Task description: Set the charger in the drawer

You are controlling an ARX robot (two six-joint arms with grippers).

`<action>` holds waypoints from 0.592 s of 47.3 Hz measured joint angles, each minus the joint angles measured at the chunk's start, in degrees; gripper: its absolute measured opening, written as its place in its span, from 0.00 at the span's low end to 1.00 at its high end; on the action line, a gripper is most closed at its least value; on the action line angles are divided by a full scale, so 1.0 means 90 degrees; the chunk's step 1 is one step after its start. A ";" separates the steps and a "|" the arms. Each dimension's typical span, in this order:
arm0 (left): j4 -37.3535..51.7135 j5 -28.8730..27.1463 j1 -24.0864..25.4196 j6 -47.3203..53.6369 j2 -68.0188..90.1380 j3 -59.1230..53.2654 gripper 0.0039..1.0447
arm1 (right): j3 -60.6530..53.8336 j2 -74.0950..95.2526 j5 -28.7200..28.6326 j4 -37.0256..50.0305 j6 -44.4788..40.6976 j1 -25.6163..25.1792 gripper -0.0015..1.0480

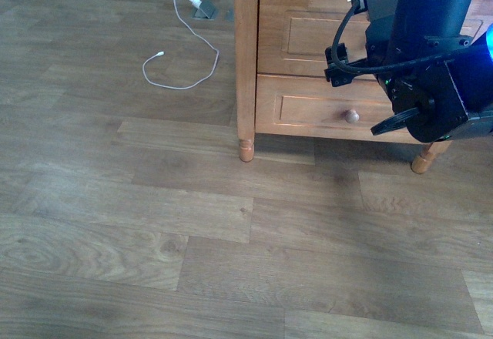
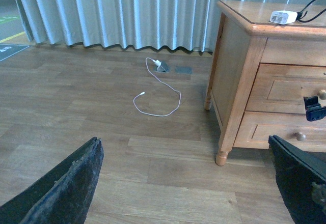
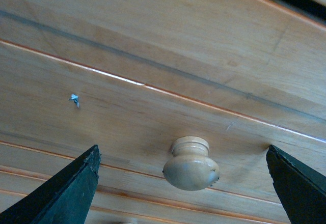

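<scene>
At the nightstand front: right gripper (image 3: 182, 155) spread wide, fingers (image 3: 66, 193) either side of the knob (image 3: 191, 165), not touching it. The knob sits on the drawer (image 3: 153, 66), which looks shut. Front view: right arm (image 1: 431, 54) hangs before that upper drawer, hiding its knob; lower drawer (image 1: 308, 108) beneath, shut too. Left gripper (image 2: 184, 142) is over the floor (image 2: 76, 107), also spread, nothing between its fingers. Charger (image 2: 283, 16) lies on the nightstand (image 2: 234, 71) top, black cable (image 2: 304, 13) trailing out of frame. Thin white cable (image 2: 163, 99) loops on the floor near the curtain (image 2: 127, 10).
</scene>
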 joint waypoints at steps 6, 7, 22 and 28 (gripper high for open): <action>0.0000 0.0000 0.0000 0.0000 0.0000 0.0000 0.94 | 0.0005 0.0017 -0.0005 -0.0017 0.0000 0.0002 0.92; 0.0002 0.0000 0.0000 0.0000 0.0000 0.0000 0.94 | 0.0007 0.0022 -0.0002 -0.0017 0.0000 0.0002 0.92; 0.0000 0.0000 0.0000 0.0000 0.0000 0.0000 0.94 | 0.0036 0.0027 0.0027 -0.0017 0.0002 0.0080 0.81; 0.0000 0.0000 0.0000 0.0000 0.0000 0.0000 0.94 | 0.0078 0.0049 0.0049 -0.0017 0.0002 0.0114 0.64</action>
